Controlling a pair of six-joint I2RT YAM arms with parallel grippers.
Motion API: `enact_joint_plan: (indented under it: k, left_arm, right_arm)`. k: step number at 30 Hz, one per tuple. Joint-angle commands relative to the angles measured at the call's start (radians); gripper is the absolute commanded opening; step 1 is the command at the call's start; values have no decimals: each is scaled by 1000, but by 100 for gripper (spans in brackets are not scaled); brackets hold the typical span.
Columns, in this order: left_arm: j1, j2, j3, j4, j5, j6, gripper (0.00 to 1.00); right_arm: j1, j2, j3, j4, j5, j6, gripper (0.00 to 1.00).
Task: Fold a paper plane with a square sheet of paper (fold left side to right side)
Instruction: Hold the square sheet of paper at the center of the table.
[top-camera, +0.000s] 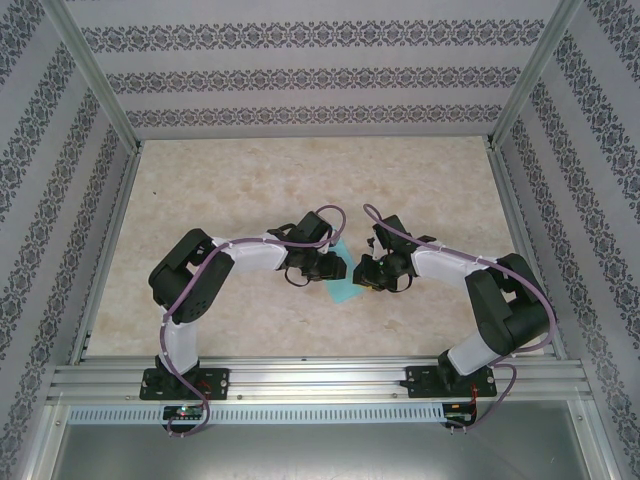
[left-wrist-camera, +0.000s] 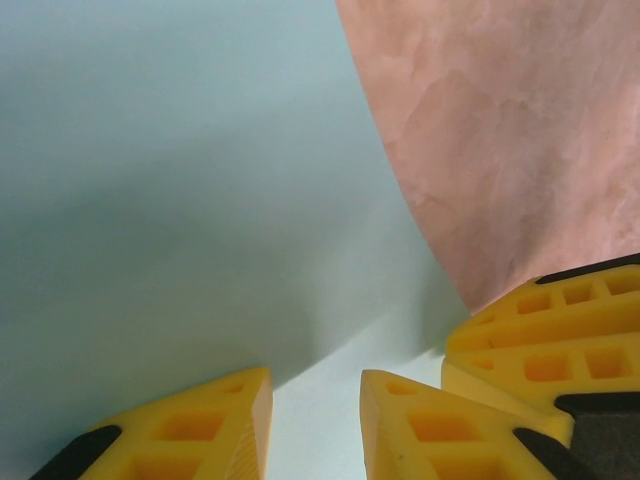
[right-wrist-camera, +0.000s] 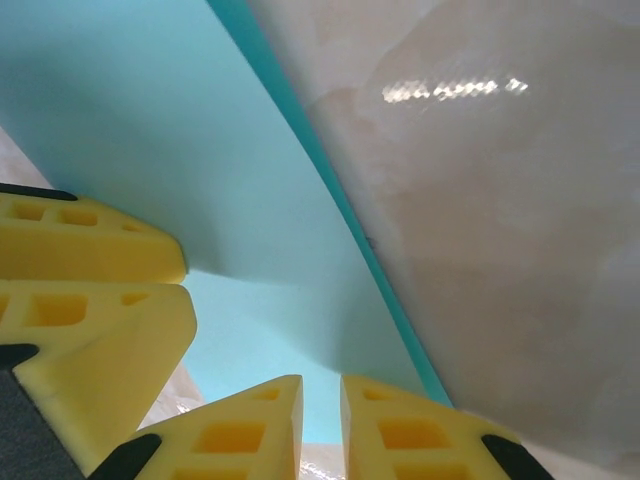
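The turquoise square sheet of paper (top-camera: 346, 289) lies at mid-table between my two grippers, partly hidden by them. My left gripper (top-camera: 325, 268) is over its left part. In the left wrist view the sheet (left-wrist-camera: 180, 180) curves upward, and my left gripper (left-wrist-camera: 315, 375) is open with flat paper showing in the gap. My right gripper (top-camera: 368, 275) is at the sheet's right side. Its wrist view shows the sheet (right-wrist-camera: 170, 130) rising in a curve, and my right gripper (right-wrist-camera: 320, 378) holds a narrow gap over the paper. No yellow-orange face and no finished plane are in view.
The beige marbled table (top-camera: 300, 180) spreads wide behind and beside the arms. Patterned walls and metal posts (top-camera: 100, 90) close it in. An aluminium rail (top-camera: 320, 378) runs along the near edge. The two grippers' fingers (left-wrist-camera: 540, 330) nearly meet over the sheet.
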Motion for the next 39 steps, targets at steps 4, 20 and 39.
enact_joint_plan:
  k: [4, 20, 39]
  left_arm:
    - [-14, 21, 27, -14, -11, 24, 30]
    - [-16, 28, 29, -20, -17, 24, 30]
    - [-12, 14, 40, -77, -78, 69, 32]
  right_arm:
    - [11, 0, 23, -14, 23, -8, 19]
    - [19, 28, 23, -2, 21, -8, 19]
    - [20, 102, -3, -56, 93, -13, 19]
